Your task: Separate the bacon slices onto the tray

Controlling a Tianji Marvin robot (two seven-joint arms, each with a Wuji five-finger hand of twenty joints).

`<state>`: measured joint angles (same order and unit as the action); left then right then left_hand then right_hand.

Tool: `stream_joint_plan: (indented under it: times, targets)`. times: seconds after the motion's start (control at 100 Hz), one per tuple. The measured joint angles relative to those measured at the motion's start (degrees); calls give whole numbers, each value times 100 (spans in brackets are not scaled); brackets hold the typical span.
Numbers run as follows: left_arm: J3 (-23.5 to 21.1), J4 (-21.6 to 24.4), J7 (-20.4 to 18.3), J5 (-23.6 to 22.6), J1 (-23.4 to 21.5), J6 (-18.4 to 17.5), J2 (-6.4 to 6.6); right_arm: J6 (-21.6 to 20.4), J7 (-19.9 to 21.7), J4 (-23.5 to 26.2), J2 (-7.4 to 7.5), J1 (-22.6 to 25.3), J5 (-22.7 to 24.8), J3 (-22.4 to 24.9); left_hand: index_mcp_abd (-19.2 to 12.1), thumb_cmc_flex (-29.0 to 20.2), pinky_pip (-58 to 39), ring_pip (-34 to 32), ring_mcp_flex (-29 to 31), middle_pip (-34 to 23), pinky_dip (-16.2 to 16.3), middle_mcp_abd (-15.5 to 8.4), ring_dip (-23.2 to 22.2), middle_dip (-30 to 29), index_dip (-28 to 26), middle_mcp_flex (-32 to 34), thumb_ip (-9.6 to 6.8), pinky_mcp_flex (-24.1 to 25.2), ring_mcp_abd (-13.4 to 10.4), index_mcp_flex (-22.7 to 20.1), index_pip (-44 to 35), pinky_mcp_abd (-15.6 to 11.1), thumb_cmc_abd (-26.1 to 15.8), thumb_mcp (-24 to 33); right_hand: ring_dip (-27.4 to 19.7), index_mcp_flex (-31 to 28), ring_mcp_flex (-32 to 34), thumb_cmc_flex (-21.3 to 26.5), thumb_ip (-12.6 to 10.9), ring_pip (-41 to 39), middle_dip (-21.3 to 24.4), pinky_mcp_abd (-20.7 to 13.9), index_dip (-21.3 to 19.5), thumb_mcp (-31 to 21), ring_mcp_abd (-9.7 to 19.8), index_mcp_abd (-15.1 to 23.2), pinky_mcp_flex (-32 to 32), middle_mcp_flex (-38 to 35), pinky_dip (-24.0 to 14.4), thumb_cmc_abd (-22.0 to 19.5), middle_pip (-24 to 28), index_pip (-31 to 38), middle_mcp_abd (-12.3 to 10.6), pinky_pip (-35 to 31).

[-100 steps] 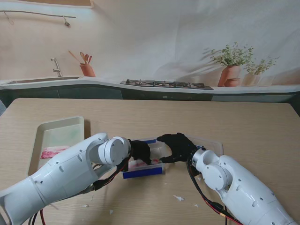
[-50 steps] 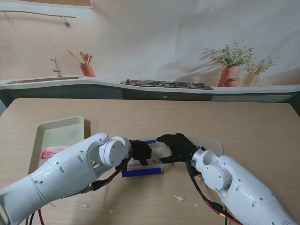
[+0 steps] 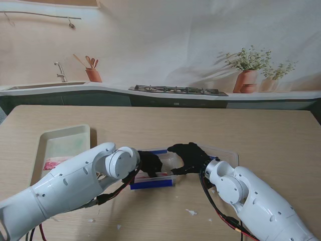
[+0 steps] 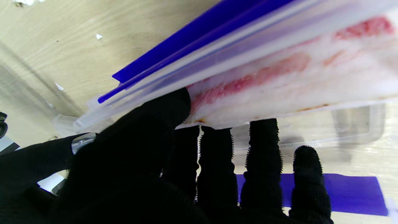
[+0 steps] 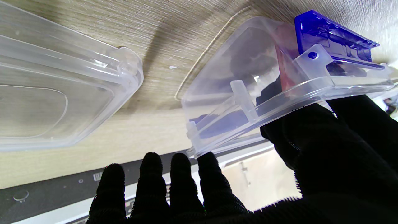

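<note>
One slice already lies in the tray [image 3: 62, 145], left of centre. Mid-frame, the left hand [image 3: 149, 163] pinches the bacon [image 4: 264, 77] edge inside the box [image 3: 165, 173], thumb over, fingers under. The right hand [image 3: 189, 156] braces the box's end. Bacon looks soft, greasy and tearable, so I'd grip a free end, peeling slowly.

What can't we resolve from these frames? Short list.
- Slice count in the bacon: left wrist view, pressed together, cut off by the edge.
- Left hand grip: stand view, forearm and container hide the fingertips.
- Right hand thumb contact: hidden behind the container wall.
- Tray near end: stand view, left arm covers it.
</note>
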<state>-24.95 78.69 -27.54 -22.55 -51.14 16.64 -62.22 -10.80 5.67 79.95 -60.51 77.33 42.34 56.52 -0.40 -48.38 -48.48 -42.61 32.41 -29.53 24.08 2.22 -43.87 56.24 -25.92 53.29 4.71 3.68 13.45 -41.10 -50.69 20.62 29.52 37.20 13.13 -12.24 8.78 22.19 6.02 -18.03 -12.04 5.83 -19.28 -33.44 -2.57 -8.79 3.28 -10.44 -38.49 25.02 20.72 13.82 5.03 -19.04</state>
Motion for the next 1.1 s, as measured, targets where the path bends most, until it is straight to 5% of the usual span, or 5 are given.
stream_joint_plan:
  times: [0.48, 1.1]
  targets:
    - [-721, 397, 135, -658, -557, -545, 157, 1, -5, -6, 0, -9, -1, -8, 341, -310, 151, 65, 0, 104, -4, 110, 71, -427, -870, 7, 0, 34, 7, 100, -57, -9, -260, -313, 0, 0, 0, -27, 0, 0, 0, 0, 0, 6, 0, 0, 0, 0, 0, 0, 0, 0, 52, 0]
    - [-1260, 808, 210, -1005, -914, -936, 227, -7, 0, -6, 1, -10, 1, -2, 476, -299, 425, 65, 0, -117, 2, 190, 72, -433, -1023, 4, 0, 50, 8, 160, -270, -9, -260, -261, 0, 0, 0, -28, 0, 0, 0, 0, 0, 7, 0, 0, 0, 0, 0, 0, 0, 0, 54, 0]
